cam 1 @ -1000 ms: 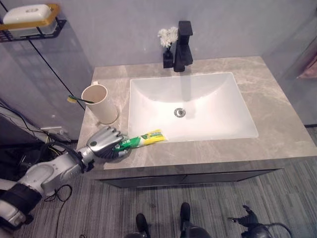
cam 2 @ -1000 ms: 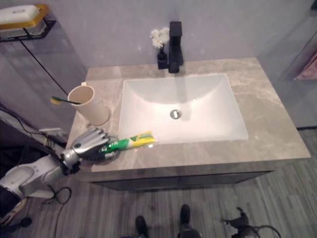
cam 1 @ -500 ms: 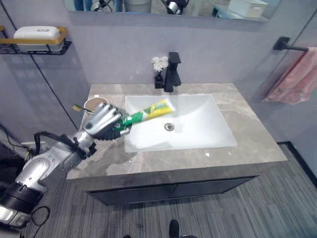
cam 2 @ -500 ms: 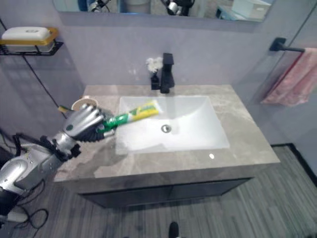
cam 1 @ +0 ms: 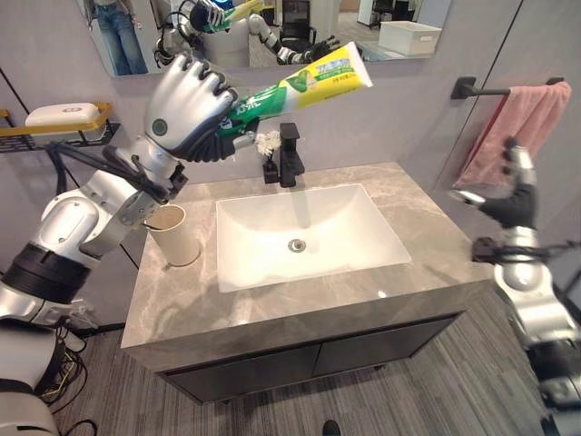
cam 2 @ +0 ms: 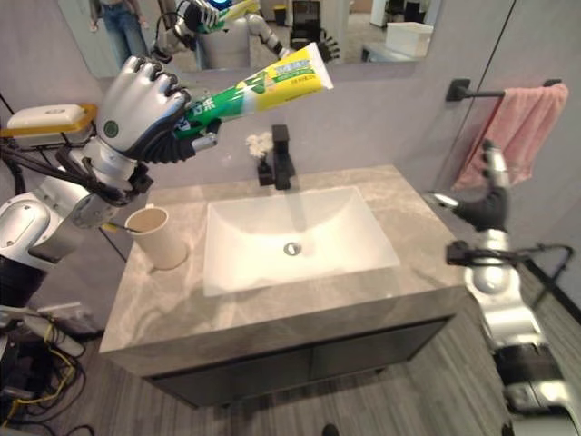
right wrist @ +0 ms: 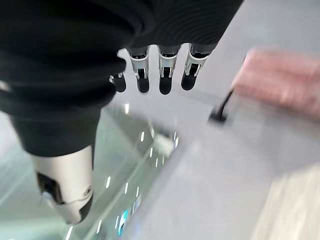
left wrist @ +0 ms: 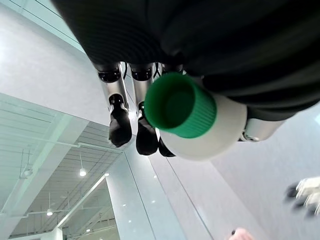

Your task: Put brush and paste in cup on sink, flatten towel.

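Paste tube is in the left robot hand, fingers curled round its cap end, green cap poking out the palm side, tail sticking out away from the robot hand. Cup stands well below the robot hand on the surface, beside the sink. Tube looks light, soft and slick; likely best gripped near the stiffer cap shoulder. Right robot hand is spread, empty, near the pink towel.
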Available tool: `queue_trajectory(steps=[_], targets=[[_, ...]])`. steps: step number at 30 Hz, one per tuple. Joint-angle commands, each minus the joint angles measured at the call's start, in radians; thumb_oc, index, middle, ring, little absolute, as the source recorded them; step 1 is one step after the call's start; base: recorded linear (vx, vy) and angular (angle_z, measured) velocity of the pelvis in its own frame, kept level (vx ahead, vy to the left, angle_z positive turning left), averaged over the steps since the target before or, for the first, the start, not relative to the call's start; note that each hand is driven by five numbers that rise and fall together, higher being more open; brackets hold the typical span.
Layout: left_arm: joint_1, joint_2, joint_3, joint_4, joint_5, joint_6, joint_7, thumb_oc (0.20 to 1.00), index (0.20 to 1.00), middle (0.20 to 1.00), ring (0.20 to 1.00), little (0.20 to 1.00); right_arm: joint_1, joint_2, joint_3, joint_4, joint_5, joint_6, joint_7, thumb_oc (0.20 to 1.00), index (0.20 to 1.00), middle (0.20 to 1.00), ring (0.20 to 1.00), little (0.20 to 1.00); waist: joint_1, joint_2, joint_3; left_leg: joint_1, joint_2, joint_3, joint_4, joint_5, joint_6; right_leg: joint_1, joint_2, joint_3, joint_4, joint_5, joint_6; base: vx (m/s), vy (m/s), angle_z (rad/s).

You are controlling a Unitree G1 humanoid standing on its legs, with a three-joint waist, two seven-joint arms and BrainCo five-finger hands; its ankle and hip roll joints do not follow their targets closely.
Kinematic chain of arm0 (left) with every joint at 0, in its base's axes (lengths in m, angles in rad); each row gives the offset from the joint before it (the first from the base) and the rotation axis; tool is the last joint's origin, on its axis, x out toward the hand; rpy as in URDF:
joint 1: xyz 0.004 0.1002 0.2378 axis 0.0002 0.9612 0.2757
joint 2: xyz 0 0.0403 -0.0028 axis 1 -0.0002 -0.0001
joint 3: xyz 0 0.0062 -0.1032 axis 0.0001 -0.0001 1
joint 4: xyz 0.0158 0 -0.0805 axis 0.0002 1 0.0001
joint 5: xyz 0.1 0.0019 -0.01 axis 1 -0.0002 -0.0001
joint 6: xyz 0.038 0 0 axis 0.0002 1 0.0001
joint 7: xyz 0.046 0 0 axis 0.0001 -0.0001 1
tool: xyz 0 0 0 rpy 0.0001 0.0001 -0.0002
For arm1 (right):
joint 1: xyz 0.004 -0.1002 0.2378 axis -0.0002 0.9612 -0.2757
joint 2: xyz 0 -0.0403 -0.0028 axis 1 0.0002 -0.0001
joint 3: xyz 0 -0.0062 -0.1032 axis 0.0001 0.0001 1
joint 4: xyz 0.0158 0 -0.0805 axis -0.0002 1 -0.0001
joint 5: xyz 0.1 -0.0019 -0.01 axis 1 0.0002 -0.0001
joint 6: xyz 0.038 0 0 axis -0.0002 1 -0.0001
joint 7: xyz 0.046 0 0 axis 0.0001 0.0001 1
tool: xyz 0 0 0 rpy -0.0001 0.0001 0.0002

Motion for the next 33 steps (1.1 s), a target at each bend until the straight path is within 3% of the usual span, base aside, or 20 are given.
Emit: queue_trajectory(steps=[1,4,5,9,13,22,33], targets=[[-0.165,-0.017,0.006,0.043,-0.102,0.039,0.02,0.2,0.2,0.2,0.2,0.2,-0.091,0.017,0.033,0.008,0.216,-0.037,0.124,1.0,1.0,1.0,1.0,1.0,0.046,-0.018,-0.024,0.012,0.07,-0.057,0.011,-0.001,-0.057,0.023,-0.103,0.003,0.009,0.018,0.103,-0.03,-0.016,0.04],[-0.184,-0.023,-0.034,0.047,-0.117,0.033,0.013,0.2,0.2,0.2,0.2,0.2,-0.156,0.083,0.166,-0.015,0.385,-0.039,0.237,1.0,1.0,1.0,1.0,1.0,0.064,-0.02,-0.023,0.013,0.071,-0.059,0.011,0.005,-0.059,0.029,-0.104,-0.005,0.009,0.016,0.1,-0.02,-0.009,0.02],[-0.182,-0.018,-0.047,0.038,-0.124,0.031,0.008,0.2,0.2,0.2,0.2,0.2,-0.2,0.142,0.209,-0.055,0.464,-0.057,0.258,1.0,1.0,1.0,1.0,1.0,0.072,-0.017,-0.019,0.019,0.072,-0.061,0.011,0.002,-0.06,0.039,-0.104,-0.009,0.009,0.01,0.101,-0.01,-0.015,0.04],[-0.171,-0.012,-0.058,0.02,-0.129,0.027,0.002,0.2,0.2,0.2,0.2,0.2,-0.238,0.209,0.246,-0.115,0.53,-0.08,0.287,1.0,1.0,1.0,1.0,1.0,0.083,-0.015,-0.021,0.012,0.072,-0.069,0.011,0.011,-0.059,0.04,-0.106,-0.016,0.009,0.01,0.097,0.0,-0.004,0.01],[-0.148,-0.009,-0.078,0.013,-0.12,0.016,0.008,0.2,0.2,0.2,0.2,0.2,-0.254,0.325,0.263,-0.267,0.596,-0.148,0.313,1.0,1.0,1.0,1.0,1.0,0.099,-0.005,-0.02,0.01,0.069,-0.082,0.011,0.013,-0.058,0.05,-0.11,-0.031,0.009,0.003,0.095,0.01,-0.019,0.06],[-0.127,0.029,-0.088,0.004,-0.095,0.003,0.029,0.2,0.2,0.2,0.2,0.2,-0.235,0.328,0.256,-0.4,0.636,-0.194,0.342,1.0,1.0,1.0,1.0,1.0,0.106,-0.002,-0.024,0.012,0.064,-0.097,0.011,0.01,-0.057,0.066,-0.113,-0.049,0.009,-0.008,0.094,0.02,-0.004,0.07],[-0.09,0.044,-0.073,-0.026,-0.099,-0.021,0.022,0.2,0.2,0.2,0.2,0.2,-0.237,0.289,0.261,-0.456,0.65,-0.199,0.36,1.0,1.0,1.0,1.0,1.0,0.112,-0.01,-0.019,0.02,0.058,-0.091,0.011,0.003,-0.052,0.071,-0.12,-0.047,0.009,-0.008,0.098,0.0,0.0,0.0]])
